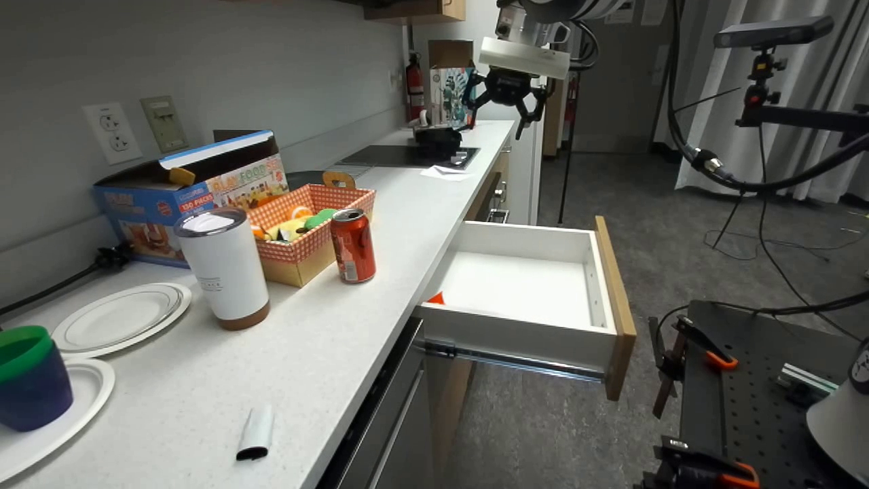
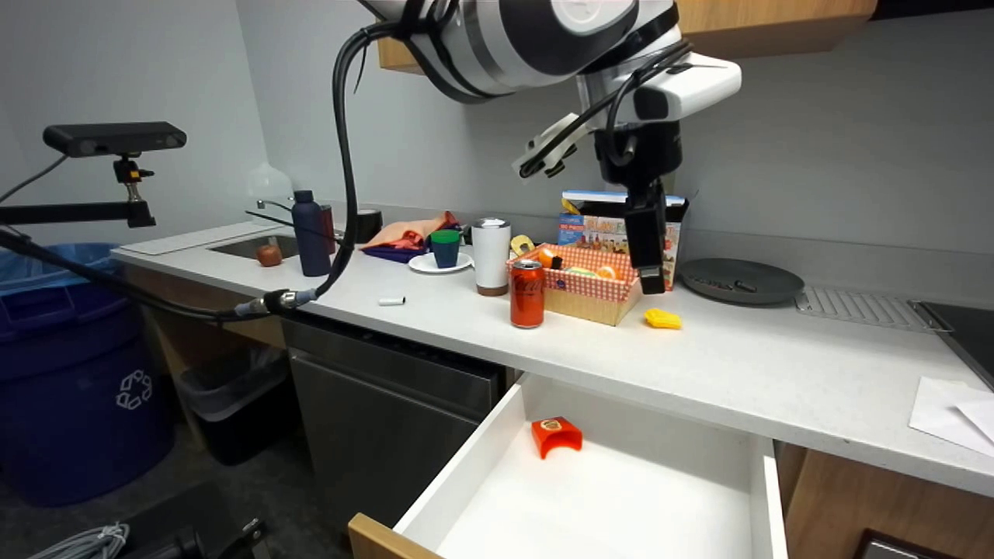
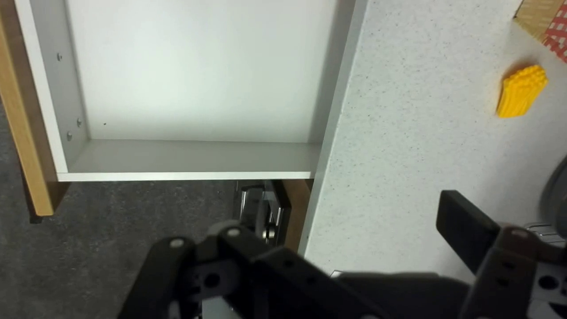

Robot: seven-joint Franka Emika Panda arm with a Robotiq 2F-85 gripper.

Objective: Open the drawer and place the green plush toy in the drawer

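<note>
The drawer (image 1: 523, 278) stands pulled out, with a white inside and a light wood front. It also shows in an exterior view (image 2: 621, 505) and in the wrist view (image 3: 199, 79). The green plush toy (image 1: 320, 218) appears as a bright green lump among other items in the checked basket (image 1: 299, 251). I cannot make it out in the wrist view. My gripper (image 1: 495, 129) is open and empty, high above the counter beyond the drawer. It is seen edge-on in an exterior view (image 2: 651, 281). The wrist view shows its fingers at the lower edge, apart.
A red can (image 1: 353, 246) and a white tumbler (image 1: 227, 272) stand beside the basket. A yellow toy (image 2: 662, 318) lies on the counter right of the basket. A red fry box (image 2: 556, 435) is in the drawer's back corner. A dark pan (image 2: 742, 281) lies farther along.
</note>
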